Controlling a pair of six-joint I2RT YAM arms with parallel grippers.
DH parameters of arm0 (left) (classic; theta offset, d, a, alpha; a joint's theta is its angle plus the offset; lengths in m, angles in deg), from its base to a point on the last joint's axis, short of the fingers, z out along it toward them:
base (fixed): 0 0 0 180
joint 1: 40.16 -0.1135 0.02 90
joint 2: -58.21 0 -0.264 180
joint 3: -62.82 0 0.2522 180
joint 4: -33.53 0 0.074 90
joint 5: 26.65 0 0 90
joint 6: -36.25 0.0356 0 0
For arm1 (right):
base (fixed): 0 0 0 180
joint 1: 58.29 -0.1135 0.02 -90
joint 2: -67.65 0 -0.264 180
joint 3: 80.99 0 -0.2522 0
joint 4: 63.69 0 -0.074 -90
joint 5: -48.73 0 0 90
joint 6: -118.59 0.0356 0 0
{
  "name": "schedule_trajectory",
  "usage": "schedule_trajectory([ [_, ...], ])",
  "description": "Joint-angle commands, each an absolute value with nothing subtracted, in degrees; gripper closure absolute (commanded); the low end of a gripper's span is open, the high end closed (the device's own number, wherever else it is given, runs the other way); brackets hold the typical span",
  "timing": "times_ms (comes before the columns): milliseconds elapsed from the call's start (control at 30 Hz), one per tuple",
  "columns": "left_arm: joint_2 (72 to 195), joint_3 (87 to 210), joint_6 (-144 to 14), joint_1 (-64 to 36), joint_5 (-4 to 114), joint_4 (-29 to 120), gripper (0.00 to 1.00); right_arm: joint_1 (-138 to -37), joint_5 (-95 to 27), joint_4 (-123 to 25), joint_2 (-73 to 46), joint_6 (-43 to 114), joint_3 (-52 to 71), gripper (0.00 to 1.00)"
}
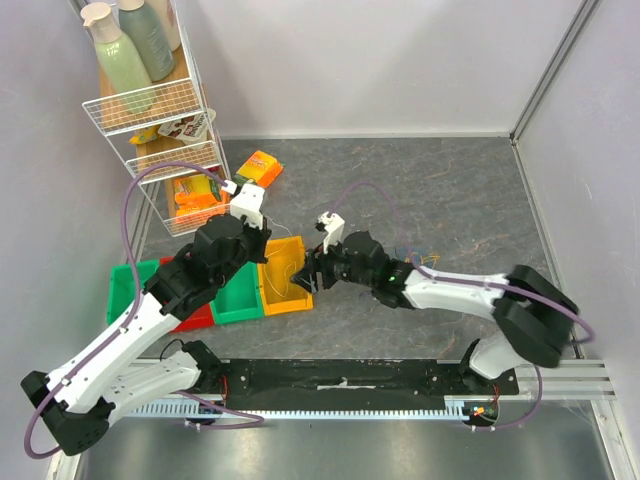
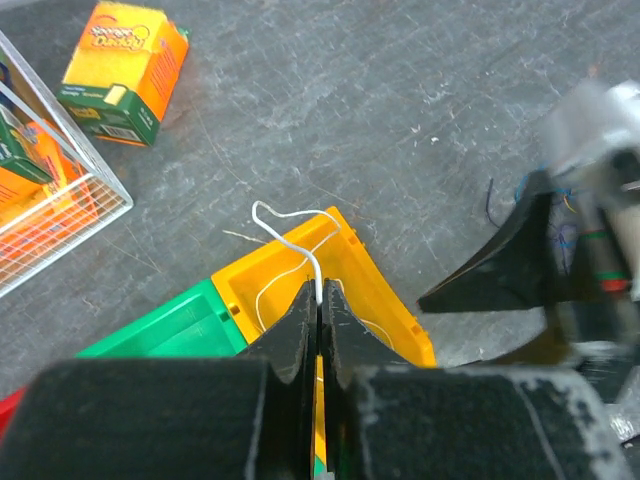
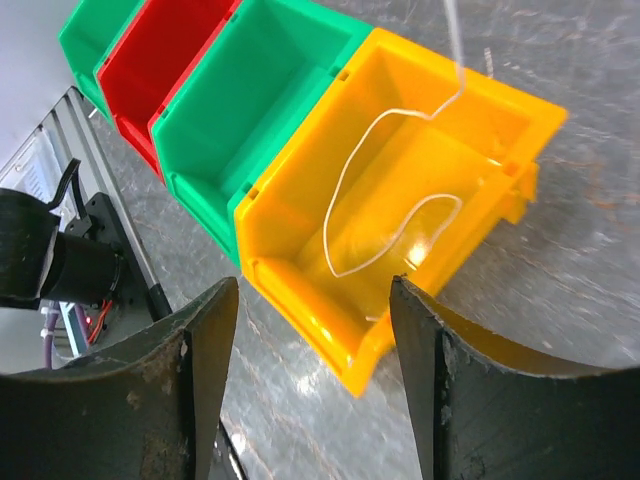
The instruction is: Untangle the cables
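Note:
My left gripper (image 2: 320, 292) hangs over the yellow bin (image 2: 385, 290), shut on one end of a thin white cable (image 2: 290, 225). The rest of that cable (image 3: 370, 200) drops into the bin and lies looped on its floor. My right gripper (image 3: 315, 290) stands open with nothing between its fingers, low over the yellow bin's (image 3: 290, 170) near corner. In the top view it (image 1: 305, 275) faces the left gripper (image 1: 262, 238) across the bin (image 1: 290, 300). A small bunch of thin coloured cables (image 1: 425, 258) lies on the table beside the right arm; blue strands of it (image 2: 495, 200) show past that gripper.
A green bin (image 1: 235, 300), a red bin (image 1: 195, 318) and another green bin (image 1: 125, 285) stand in a row left of the yellow one. A white wire rack (image 1: 160, 110) with bottles and packets is at the back left. An orange box (image 1: 260, 167) lies next to it.

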State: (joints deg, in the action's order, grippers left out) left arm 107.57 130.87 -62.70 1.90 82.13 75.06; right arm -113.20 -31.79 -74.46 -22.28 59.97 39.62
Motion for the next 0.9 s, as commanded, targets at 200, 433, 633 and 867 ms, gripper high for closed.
schedule_trajectory([
  [200,112.0,130.5,-77.6,1.3,79.3,84.2,0.98,-113.2,-52.7,-44.1,6.3,53.6,42.1,0.23],
  [433,121.3,132.2,-75.6,-1.7,72.5,85.9,0.98,-113.2,-55.8,-37.5,18.2,57.0,47.3,0.22],
  [633,136.1,134.5,-74.6,-9.7,60.7,81.8,0.98,-113.2,-56.8,-34.0,24.1,58.5,49.7,0.22],
  [867,143.2,131.2,-79.5,-10.1,56.2,75.8,0.98,-113.2,-58.7,-29.9,29.9,59.3,51.0,0.21],
])
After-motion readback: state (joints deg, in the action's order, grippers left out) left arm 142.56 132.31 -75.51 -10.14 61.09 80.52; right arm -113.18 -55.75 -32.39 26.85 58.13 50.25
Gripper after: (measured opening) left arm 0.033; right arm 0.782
